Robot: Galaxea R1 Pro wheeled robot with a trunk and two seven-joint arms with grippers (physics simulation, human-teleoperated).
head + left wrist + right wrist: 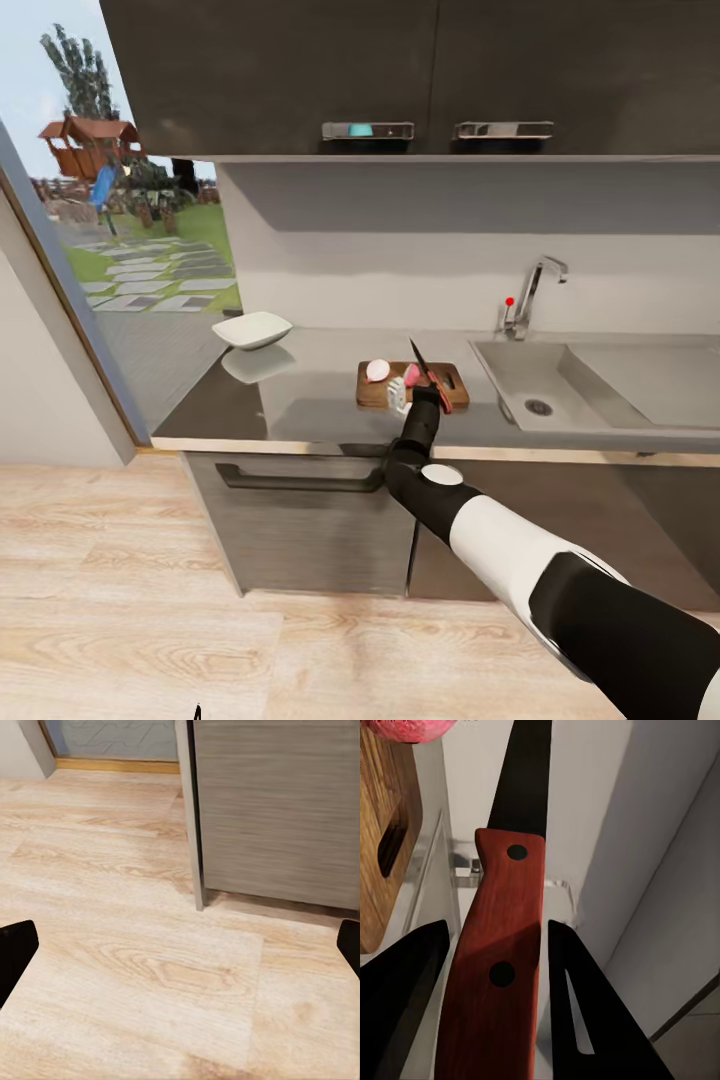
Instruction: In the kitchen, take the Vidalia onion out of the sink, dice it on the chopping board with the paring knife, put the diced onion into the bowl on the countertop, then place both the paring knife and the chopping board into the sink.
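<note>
Right end effector (pixel 428 385) clamped on knife (pixel 499 945), red handle between its fingers, blade angled up over board (pixel 380 391). Onion (pixel 378 371) sits on board's left part and near its middle, already cut. Board on tabletop (pixel 310 400), between bowl (pixel 252 329) and sink (pixel 530 375). Left end effector (pixel 180 945) spread wide, pointed at floor. Step: dicing. Next: bring blade down onto onion, squarely.
</note>
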